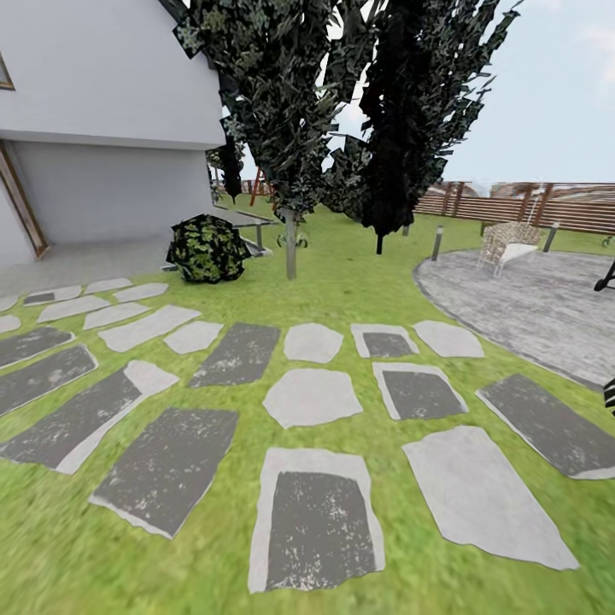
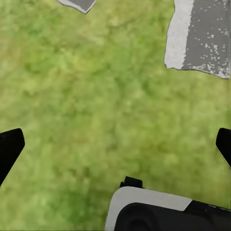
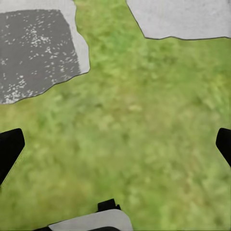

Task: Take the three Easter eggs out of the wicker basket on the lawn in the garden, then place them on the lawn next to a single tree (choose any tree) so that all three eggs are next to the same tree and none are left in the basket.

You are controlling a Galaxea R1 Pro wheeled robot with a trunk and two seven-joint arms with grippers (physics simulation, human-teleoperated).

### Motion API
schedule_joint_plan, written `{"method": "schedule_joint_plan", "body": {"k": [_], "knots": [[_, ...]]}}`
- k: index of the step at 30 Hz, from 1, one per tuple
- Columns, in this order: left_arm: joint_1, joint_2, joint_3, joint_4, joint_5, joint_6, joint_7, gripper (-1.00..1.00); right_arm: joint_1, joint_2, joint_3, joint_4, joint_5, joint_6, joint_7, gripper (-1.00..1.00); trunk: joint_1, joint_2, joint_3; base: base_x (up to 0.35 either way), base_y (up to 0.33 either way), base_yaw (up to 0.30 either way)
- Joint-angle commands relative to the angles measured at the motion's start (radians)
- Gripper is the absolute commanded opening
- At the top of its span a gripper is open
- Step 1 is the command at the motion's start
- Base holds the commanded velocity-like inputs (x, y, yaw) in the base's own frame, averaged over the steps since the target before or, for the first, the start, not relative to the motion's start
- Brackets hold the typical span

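Grey stepping stones [image 1: 312,397] cross the lawn [image 1: 342,265], a footpath laid from the house [image 1: 102,102] towards the patio [image 1: 530,299]. Beyond stand one bush [image 1: 207,248], one pale-trunked tree [image 1: 290,243], one near-black tree [image 1: 378,231]. No basket or eggs visible. Left claw [image 2: 115,144] and right claw [image 3: 115,144] hang wide, empty, over grass.

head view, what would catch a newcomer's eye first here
The stepping stones, grey and pale slabs, spread over the lawn across the foreground. Behind them rise two tall trees: one with a pale trunk, with a near-black tree to its right. A white house stands at the left and a round paved patio with a pale woven chair at the right.
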Motion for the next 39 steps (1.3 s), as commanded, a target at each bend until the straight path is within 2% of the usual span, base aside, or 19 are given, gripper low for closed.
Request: {"method": "schedule_joint_plan", "body": {"k": [1,39], "knots": [[-0.001,0.0,0.007,0.001,-0.004,-0.003,-0.001,1.0,-0.001,0.0,-0.002,0.002,-0.003,-0.004,0.002,1.0,0.001,-0.002,-0.002,0.328,0.0,0.0],[-0.001,0.0,0.007,0.002,-0.004,-0.002,0.0,1.0,-0.001,0.0,-0.002,0.002,-0.003,-0.004,0.002,1.0,0.001,-0.002,-0.002,0.328,0.0,0.0]]}}
